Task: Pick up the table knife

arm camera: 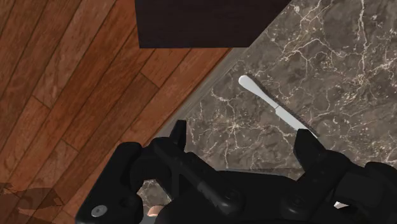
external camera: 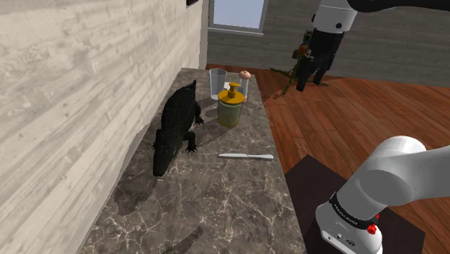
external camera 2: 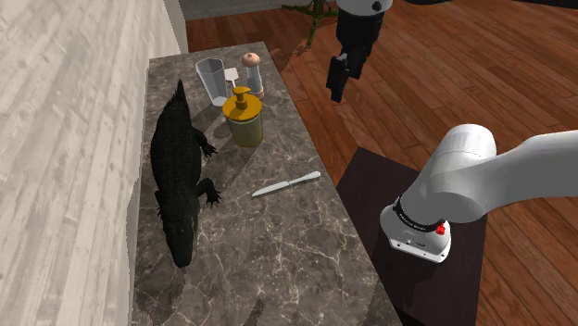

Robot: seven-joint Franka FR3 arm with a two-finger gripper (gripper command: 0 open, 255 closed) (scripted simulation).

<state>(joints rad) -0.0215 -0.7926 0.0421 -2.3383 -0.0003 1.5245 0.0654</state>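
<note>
Table knife (external camera: 246, 156) lies flat on the marble counter (external camera: 216, 209); the gripper (external camera: 301, 83) is released.
Across the shoulder view from the left: a black toy crocodile (external camera: 177, 126) along the wall (external camera: 72, 108), a clear cup (external camera: 218, 83), a yellow pump jar (external camera: 231, 108), then the knife near the counter's right edge, apart from them; the gripper hangs over the wood floor (external camera: 339, 115), fingers (arm camera: 178, 137) spread.

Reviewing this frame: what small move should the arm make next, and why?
Probably carry the open black claw sideways over the grey marble countertop until it is above the slim silver table knife, before any descent. The claw hangs high by the counter's edge, partly over the wooden floor, while the knife lies flat and untouched on the marble.
</note>
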